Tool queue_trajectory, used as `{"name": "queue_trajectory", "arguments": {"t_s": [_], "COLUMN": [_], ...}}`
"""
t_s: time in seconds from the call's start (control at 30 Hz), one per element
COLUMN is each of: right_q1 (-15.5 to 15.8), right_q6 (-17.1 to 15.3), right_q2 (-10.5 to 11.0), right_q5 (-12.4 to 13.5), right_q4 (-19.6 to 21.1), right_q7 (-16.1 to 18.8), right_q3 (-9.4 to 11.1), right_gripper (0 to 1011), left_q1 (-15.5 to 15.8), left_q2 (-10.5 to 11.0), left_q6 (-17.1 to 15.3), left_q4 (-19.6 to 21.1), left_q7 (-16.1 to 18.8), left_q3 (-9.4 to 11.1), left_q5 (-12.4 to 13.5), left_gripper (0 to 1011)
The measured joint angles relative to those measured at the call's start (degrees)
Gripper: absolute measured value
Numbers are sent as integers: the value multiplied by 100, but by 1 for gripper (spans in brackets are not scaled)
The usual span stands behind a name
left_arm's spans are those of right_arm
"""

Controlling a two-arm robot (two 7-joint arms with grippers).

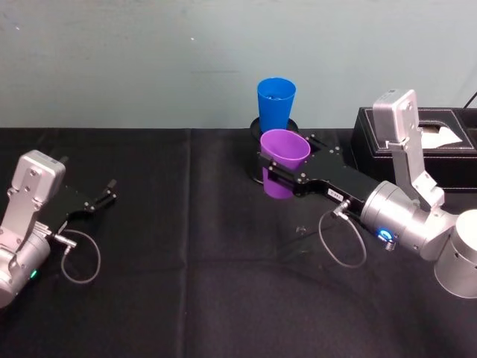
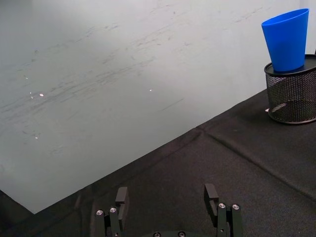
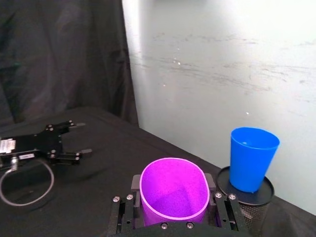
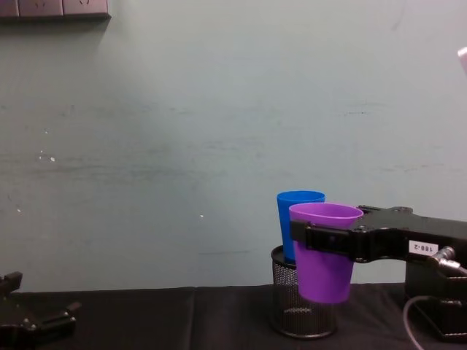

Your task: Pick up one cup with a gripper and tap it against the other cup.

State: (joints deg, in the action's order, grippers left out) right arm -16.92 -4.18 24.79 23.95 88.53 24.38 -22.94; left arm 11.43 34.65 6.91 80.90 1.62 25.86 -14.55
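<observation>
Squeezed between the right gripper's fingers, the purple cup hangs upright off the black-clothed table, held high on its wall. Its rim looks pressed slightly oval, so I judge it thin, light, springy plastic, smooth and tapered, which suits a mild pinch high up. It is near the blue cup, which stands on a black mesh holder and could tip under a hard knock, while the left gripper rests open and empty at the left.
</observation>
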Motion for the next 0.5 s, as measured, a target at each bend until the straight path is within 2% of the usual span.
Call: {"name": "queue_trajectory", "arguments": {"t_s": [0.27, 0.5], "right_q1": [-396, -1005], "right_q6": [176, 276], "right_q2": [-235, -484], "right_q5": [61, -151], "right_q4": [-692, -1529], "right_q7": [148, 277], "right_q3": [-4, -175], "right_gripper": [729, 729], "left_q1": [0, 0], "left_q2": [0, 0], "left_q6": [0, 0], "left_q4": [0, 0], "left_q7": [0, 0], "left_q3": [0, 0], "left_q5": [0, 0], "left_gripper": [1000, 1000]}}
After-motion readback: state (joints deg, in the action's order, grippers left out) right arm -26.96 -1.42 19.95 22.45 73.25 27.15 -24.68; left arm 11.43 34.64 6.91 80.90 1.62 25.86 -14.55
